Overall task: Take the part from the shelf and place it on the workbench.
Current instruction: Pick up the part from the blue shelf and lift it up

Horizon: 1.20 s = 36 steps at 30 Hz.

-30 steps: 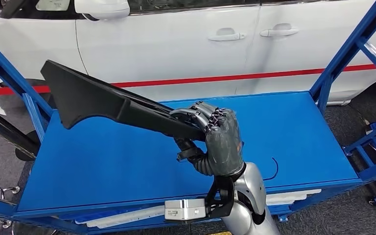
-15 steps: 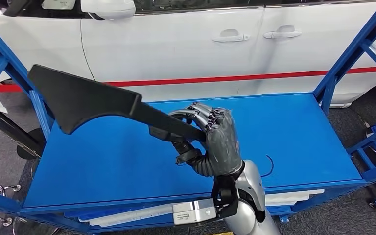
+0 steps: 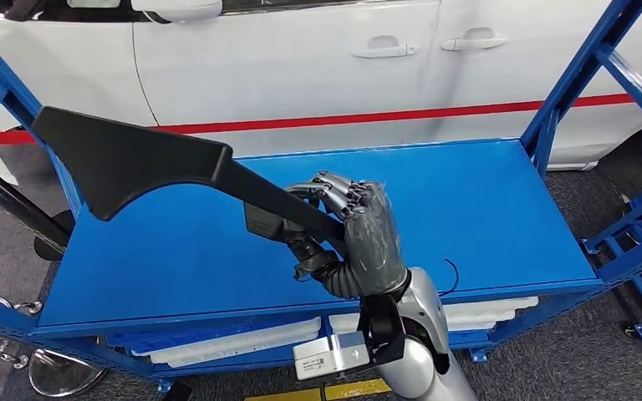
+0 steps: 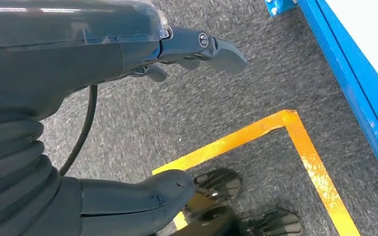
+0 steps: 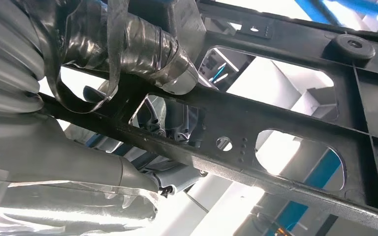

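right hand point(image 3: 366, 236): seen in the head view raised over the blue shelf point(image 3: 501, 217), fingers point(image 3: 334, 188) wrapped over the narrow end of the black part point(image 3: 134, 167), which is gripped. part: long black plastic trim piece, held in the air above the shelf surface, its broad flat end pointed toward the robot's left and tilted upward; its ribbed underside with cut-out openings point(image 5: 285, 123) is seen in the right wrist view, the thumb point(image 5: 128, 49) pressed against it. left hand point(image 4: 142, 54): hung over grey carpet point(image 4: 226, 98) beside yellow floor tape point(image 4: 295, 137), fingers apart, nothing held. background: white car point(image 3: 301, 67) with red stripe is stood behind the shelf.
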Motion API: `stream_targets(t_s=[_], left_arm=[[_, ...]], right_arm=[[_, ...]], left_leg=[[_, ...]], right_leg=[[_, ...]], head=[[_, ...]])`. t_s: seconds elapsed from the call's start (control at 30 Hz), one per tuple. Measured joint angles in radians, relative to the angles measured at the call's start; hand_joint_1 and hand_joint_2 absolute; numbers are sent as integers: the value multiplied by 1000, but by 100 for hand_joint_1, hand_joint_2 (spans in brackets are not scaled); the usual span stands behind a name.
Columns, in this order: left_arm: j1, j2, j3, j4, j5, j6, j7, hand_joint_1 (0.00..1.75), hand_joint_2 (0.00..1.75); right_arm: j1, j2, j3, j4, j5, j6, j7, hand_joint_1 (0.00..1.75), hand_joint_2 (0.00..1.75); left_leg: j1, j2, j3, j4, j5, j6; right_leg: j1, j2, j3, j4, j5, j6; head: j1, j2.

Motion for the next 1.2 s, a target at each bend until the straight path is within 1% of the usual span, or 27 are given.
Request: stream_targets(t_s=[0.03,0.07,0.13,0.17,0.2,0.27,0.3,0.33,0.5,0.63,0.67,0.7,0.73,0.77,0.8,0.83,0.87,0.9,0.93,0.97,1.0,1.03,1.07,1.1,1.13,1.17,1.2], left_arm=[[-3,1,-2,2,1,2,0,0,175],[-4,2,-3,4,3,3,2,0,175],[-4,4,-4,8,6,5,5,0,175],[-5,4,-5,10,7,6,7,0,175],[-6,5,-6,12,9,8,8,0,175],[-8,7,-8,14,11,9,10,0,175],[-8,7,-8,14,11,9,10,0,175],[-8,7,-8,14,11,9,10,0,175],[-8,7,-8,14,12,9,11,0,175],[-7,8,-8,15,15,9,14,0,175],[-7,8,-8,16,16,9,15,0,175],[-6,8,-8,19,16,9,15,0,175],[-5,10,-9,23,17,8,13,0,175],[-4,12,-9,27,17,7,11,0,175],[-2,15,-9,31,17,7,9,0,175],[0,17,-9,35,17,8,7,0,175],[1,18,-9,37,17,8,7,0,175],[1,19,-9,39,17,8,6,0,175],[1,19,-9,41,17,8,6,0,175],[1,20,-9,42,17,8,6,0,175],[1,21,-9,44,17,8,6,0,175],[1,22,-9,45,17,8,7,0,175],[0,23,-9,46,17,8,7,0,175],[-1,24,-10,46,17,8,6,0,175],[-3,25,-10,46,17,9,6,0,175],[-4,25,-10,47,17,9,6,0,175],[-6,24,-10,47,17,10,6,0,175]], right_arm=[[0,0,2,0,-1,0,2,175,175],[0,0,3,1,-2,0,4,175,175],[-1,0,6,1,-7,0,7,175,175],[-1,0,6,1,-8,1,9,175,175],[-1,0,7,1,-9,1,10,175,175],[-1,-1,7,2,-10,2,12,175,175],[-1,-1,8,3,-10,2,12,175,175],[-1,-1,8,3,-10,2,12,175,175],[-1,-1,8,3,-10,2,12,175,175],[0,-2,8,6,-11,2,13,175,175],[0,-2,9,8,-12,2,13,175,175],[0,-3,12,11,-14,3,13,175,175],[0,-4,16,14,-14,6,13,175,175],[-1,-4,21,17,-12,9,12,175,175],[-2,-5,26,20,-7,12,12,175,175],[-1,-5,30,22,0,14,11,175,175],[-1,-5,33,24,6,14,11,175,175],[0,-6,36,26,10,14,10,175,175],[1,-6,39,28,12,14,10,175,175],[1,-8,41,30,13,14,10,175,175],[3,-9,42,32,14,13,9,175,175],[4,-10,43,34,14,13,9,175,175],[4,-11,43,34,14,13,9,175,175],[5,-12,44,34,15,13,9,175,175],[5,-13,45,34,17,13,8,175,175],[5,-14,46,34,19,12,7,175,175],[6,-14,47,34,21,12,5,175,175]], left_leg=[[-4,-1,10,-23,5,5],[-7,-1,7,-24,10,9],[-6,1,-2,-26,31,18],[-4,4,-10,-28,44,25],[-1,7,-21,-31,58,31],[0,11,-43,-31,78,40],[0,11,-50,-30,83,42],[0,11,-53,-30,85,42],[0,11,-56,-30,88,42],[-1,13,-75,-27,100,41],[-2,14,-90,-23,108,40],[-3,14,-113,-14,120,35],[-3,14,-135,-9,137,23],[-3,13,-158,1,144,10],[-2,11,-176,22,128,-1],[0,10,-189,54,91,-10],[2,9,-204,106,37,-13],[3,9,-219,171,-12,-16],[4,9,-227,230,-40,-19],[4,9,-226,271,-43,-20],[4,9,-211,285,-24,-21],[4,9,-180,264,7,-20],[4,9,-133,211,33,-19],[3,9,-76,136,38,-16],[2,8,-24,60,30,-13],[-1,6,10,4,17,-9],[-4,5,26,-28,6,-6]], right_leg=[[-1,-1,-1,0,7,6],[-2,-1,0,-3,15,13],[-4,1,-3,-9,26,25],[-4,3,-9,-1,11,29],[-5,5,-21,24,-23,33],[-7,5,-47,103,-115,39],[-8,5,-54,133,-143,41],[-9,5,-58,147,-154,42],[-9,5,-61,161,-163,42],[-10,5,-74,244,-201,46],[-11,5,-61,258,-193,47],[-9,5,2,198,-183,43],[-9,4,61,124,-162,32],[-8,3,116,48,-136,19],[-7,1,153,-24,-122,2],[-7,0,137,-26,-104,-9],[-6,-1,122,-26,-92,-15],[-5,-2,106,-26,-80,-18],[-4,-2,89,-24,-69,-17],[-3,-2,72,-22,-57,-17],[-2,-2,55,-19,-46,-15],[-2,-2,38,-15,-36,-12],[-3,-2,23,-11,-26,-9],[-1,-2,11,-6,-18,-5],[-1,-2,2,-3,-9,-1],[0,-2,-1,-3,1,4],[0,-3,-2,-6,11,10]], head=[[0,0],[0,0],[0,0],[0,0],[0,0],[1,0],[1,0],[1,0],[1,0],[1,0],[1,0],[0,0],[0,0],[0,0],[-1,0],[-1,0],[-1,0],[-1,0],[-1,0],[-1,0],[-1,0],[-1,0],[-1,0],[-1,0],[-1,0],[-1,0],[-1,0]])
